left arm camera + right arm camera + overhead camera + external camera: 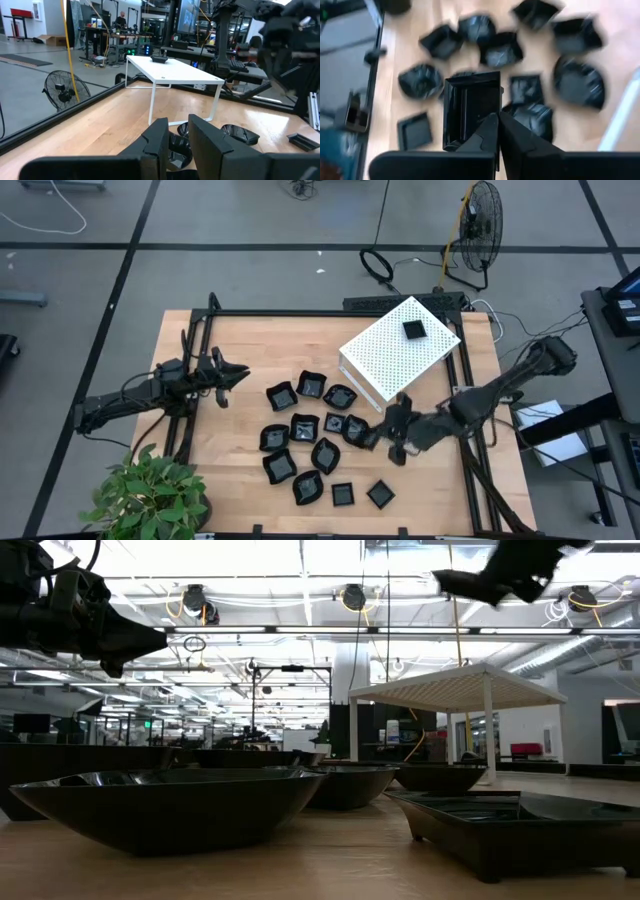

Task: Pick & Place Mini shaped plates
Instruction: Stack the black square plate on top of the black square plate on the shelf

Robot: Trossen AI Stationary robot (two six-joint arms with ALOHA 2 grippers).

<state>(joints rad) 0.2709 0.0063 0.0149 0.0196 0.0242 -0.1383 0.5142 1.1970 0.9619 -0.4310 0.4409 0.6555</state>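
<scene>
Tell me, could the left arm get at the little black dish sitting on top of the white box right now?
Probably not easily. The left gripper hangs at the table's far left, and the dish sits atop the white box across the table; nothing blocks it, but it's a long stretch.

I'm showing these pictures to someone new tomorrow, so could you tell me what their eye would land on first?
Probably the cluster of small glossy black plates scattered over the middle of the wooden table. Next, the white perforated box at the table's back right, with one black plate already on top. Then the right gripper, shut on a square black plate lifted above the cluster, while the left gripper waits at the table's left.
</scene>
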